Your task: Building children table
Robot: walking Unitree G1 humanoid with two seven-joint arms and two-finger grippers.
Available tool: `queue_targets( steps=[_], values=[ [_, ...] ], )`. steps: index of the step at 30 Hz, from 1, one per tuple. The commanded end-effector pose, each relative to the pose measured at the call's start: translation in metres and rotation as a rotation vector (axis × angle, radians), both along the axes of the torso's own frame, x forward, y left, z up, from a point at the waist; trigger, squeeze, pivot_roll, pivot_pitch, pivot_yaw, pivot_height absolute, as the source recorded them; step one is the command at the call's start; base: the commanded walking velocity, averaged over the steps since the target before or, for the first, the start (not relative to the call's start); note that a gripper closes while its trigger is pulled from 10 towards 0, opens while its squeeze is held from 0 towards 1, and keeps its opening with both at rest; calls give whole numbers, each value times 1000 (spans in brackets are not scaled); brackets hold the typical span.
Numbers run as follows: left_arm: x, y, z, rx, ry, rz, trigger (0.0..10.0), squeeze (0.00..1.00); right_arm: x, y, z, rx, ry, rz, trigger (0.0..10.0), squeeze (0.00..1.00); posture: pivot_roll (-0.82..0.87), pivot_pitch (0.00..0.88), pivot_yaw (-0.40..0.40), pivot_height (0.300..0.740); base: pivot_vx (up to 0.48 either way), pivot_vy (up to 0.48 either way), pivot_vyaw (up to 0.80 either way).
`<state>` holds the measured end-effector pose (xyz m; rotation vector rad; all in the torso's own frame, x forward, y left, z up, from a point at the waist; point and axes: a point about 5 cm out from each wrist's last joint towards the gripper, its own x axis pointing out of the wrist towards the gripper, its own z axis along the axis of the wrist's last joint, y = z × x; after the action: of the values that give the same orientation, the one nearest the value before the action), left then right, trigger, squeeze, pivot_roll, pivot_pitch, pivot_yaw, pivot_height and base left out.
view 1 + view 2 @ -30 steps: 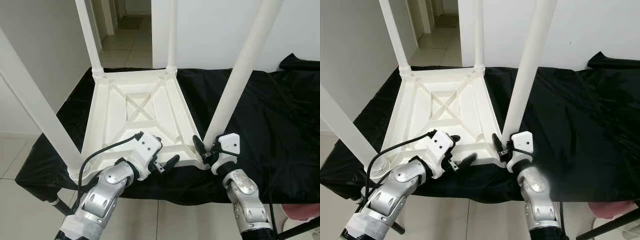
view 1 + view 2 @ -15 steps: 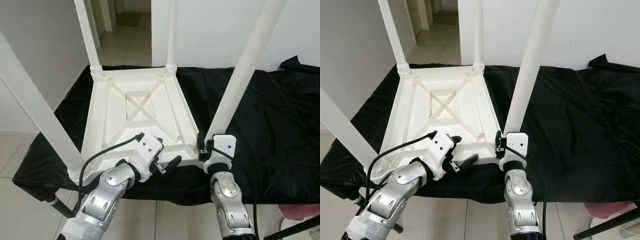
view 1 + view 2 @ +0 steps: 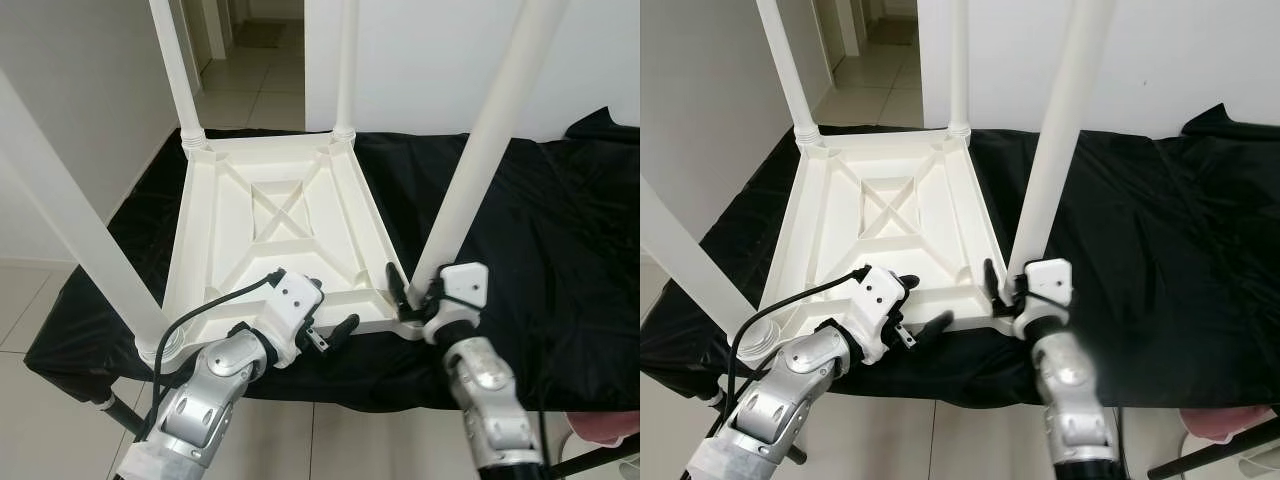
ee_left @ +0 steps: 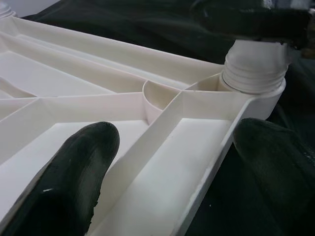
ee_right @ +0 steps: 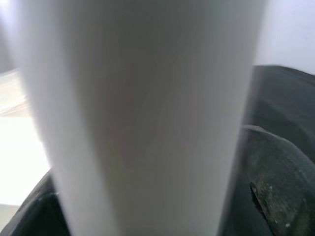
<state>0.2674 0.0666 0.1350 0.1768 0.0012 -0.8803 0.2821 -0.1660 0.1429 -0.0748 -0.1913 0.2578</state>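
The white children's table (image 3: 270, 215) lies upside down on a black cloth, with its legs standing up. My left gripper (image 3: 332, 303) is open and straddles the table's near rim. One of its fingers (image 4: 78, 172) is inside the ribbed underside and the other is outside over the cloth. My right gripper (image 3: 415, 295) is open around the base of the near right leg (image 3: 480, 150), just above its socket collar (image 4: 253, 69). In the right wrist view that leg (image 5: 142, 118) stands between the black fingers (image 5: 275, 187).
The black cloth (image 3: 560, 220) covers the work table and hangs over its near edge. The near left leg (image 3: 70, 230) rises close to my left arm. A tiled hallway (image 3: 240, 90) opens at the back left. Something pink (image 3: 610, 425) lies on the floor at lower right.
My right wrist turned around the near right leg, first swinging left, then back to the right. The left gripper stayed on the rim.
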Motion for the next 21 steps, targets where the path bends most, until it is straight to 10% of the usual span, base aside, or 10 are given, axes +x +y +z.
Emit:
queue_targets(
  steps=[1, 15, 20, 21],
  values=[
    [1, 3, 0, 19, -7, 39, 10000, 0, 1, 1, -3, -6, 24, 109, 10000, 0, 1, 0, 40, 740, 0, 0, 0],
    [4, 3, 3, 29, -18, 31, 10000, 0, 4, -11, -10, -208, 178, 528, 10000, 0, 6, 0, 58, 740, 0, 0, 0],
    [4, 1, 5, 30, -21, 20, 10000, 0, -10, -15, -19, -333, 254, 698, 8510, 0, 7, 0, 65, 740, 0, 0, 0],
    [4, 1, 5, 32, -22, 18, 10000, 0, -12, -19, -19, -350, 256, 711, 2235, 0, 8, 0, 66, 740, 0, 0, 0]
  ],
)
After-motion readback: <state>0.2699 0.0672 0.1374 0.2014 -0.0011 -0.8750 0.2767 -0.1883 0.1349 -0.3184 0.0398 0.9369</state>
